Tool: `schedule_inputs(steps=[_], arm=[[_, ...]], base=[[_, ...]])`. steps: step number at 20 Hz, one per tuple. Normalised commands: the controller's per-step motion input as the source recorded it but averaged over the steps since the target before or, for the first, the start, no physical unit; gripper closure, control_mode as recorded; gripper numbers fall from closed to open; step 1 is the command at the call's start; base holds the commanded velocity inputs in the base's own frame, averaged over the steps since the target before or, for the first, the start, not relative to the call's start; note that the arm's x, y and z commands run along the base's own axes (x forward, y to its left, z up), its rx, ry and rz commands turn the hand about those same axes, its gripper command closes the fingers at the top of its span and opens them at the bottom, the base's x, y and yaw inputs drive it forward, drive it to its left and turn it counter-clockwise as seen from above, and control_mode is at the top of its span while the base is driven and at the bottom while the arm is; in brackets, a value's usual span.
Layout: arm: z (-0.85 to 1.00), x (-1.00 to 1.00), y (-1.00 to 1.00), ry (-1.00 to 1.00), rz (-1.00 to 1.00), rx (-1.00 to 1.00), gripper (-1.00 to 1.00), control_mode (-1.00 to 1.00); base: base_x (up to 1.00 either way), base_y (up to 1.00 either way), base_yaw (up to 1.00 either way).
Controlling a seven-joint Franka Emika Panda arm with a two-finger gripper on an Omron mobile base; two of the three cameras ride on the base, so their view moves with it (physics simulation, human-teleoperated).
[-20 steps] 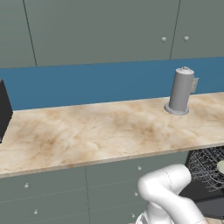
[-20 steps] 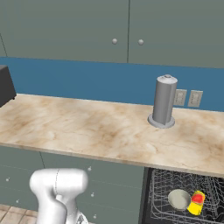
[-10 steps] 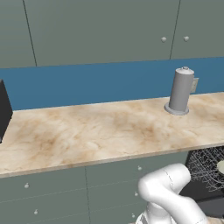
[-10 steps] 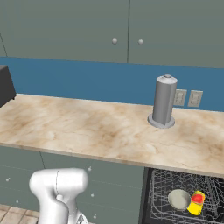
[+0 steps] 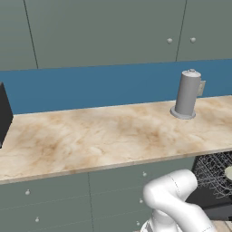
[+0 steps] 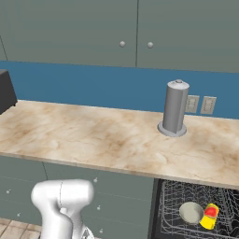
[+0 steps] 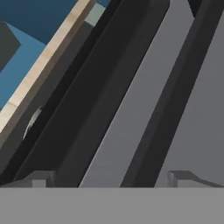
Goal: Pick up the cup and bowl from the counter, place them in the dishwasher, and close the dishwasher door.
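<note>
Now the bowl (image 6: 191, 212) and a small yellow cup with a red top (image 6: 208, 216) lie side by side on the wire rack inside the dishwasher (image 6: 196, 210), under the counter (image 6: 107, 140), so only the dishwasher door (image 7: 127, 127) remains. I judge that door a stiff, hinged, fairly heavy panel, best pushed flat on its face or lifted by the bar handle. My gripper (image 7: 111, 177) hangs spread wide and empty, close beneath grey and dark panels.
</note>
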Motion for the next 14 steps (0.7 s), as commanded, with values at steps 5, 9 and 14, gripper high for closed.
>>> schedule_inputs(steps=[5,9,14], arm=[[-0.16,0.99,-0.01,-0.07,-0.09,-0.01,-1.0,-1.0],[-0.23,1.0,-0.02,-0.04,-0.1,-0.01,-1.0,-1.0],[-0.3,1.0,-0.01,-0.02,-0.1,0.0,-1.0,-1.0]], base=[[0.0,0.0,0.0],[0.0,0.0,0.0],[0.0,0.0,0.0]])
